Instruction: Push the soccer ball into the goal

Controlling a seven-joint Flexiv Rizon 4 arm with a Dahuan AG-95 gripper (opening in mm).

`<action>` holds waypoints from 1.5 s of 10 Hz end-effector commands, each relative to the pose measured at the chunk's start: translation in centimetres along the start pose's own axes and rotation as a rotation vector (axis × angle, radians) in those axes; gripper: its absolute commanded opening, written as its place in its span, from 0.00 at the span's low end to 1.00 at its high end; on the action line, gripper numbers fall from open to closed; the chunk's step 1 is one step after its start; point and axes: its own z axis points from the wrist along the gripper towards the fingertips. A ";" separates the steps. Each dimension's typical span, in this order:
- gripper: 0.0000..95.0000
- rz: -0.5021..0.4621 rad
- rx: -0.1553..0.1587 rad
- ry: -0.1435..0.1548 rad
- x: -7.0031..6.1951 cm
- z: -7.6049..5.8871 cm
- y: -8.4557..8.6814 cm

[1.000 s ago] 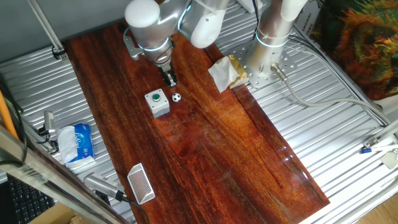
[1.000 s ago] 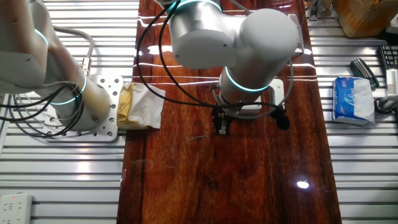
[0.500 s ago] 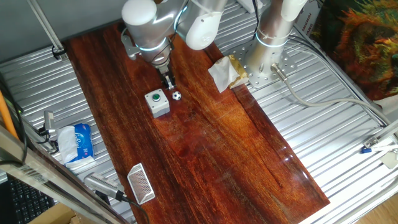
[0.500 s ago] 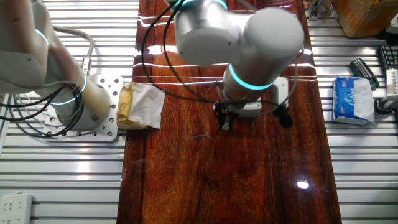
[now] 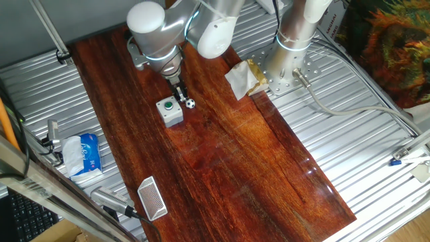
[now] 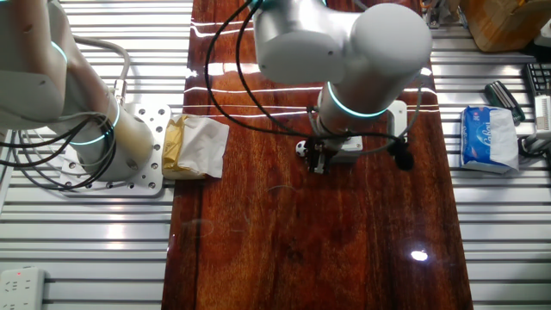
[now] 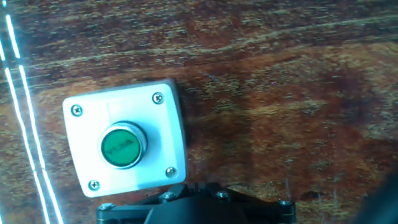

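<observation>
white soccer ball now touches the descended gripper, whose jaws look clenched. goal sits well apart; pushing starts.

Almost nothing can be read. The green button on the grey button box, seen in the hand view, bears faint raised lettering too blurred to make out. The blue tissue packet on the metal slats beside the worktop's edge carries white print, also illegible.
</observation>
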 end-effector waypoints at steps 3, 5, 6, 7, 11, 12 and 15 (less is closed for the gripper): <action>0.00 0.092 -0.036 0.036 -1.7 -0.5 3.8; 0.00 0.112 -0.058 0.042 -1.8 -0.7 4.3; 0.00 0.113 -0.053 0.040 -1.8 -0.7 4.3; 0.00 0.115 -0.046 0.034 -1.8 -0.7 4.3; 0.00 0.092 -0.022 0.031 -1.5 -0.4 3.1; 0.00 0.057 0.037 0.025 -1.4 -0.5 3.0; 0.00 0.050 0.047 0.031 -0.8 -1.0 1.7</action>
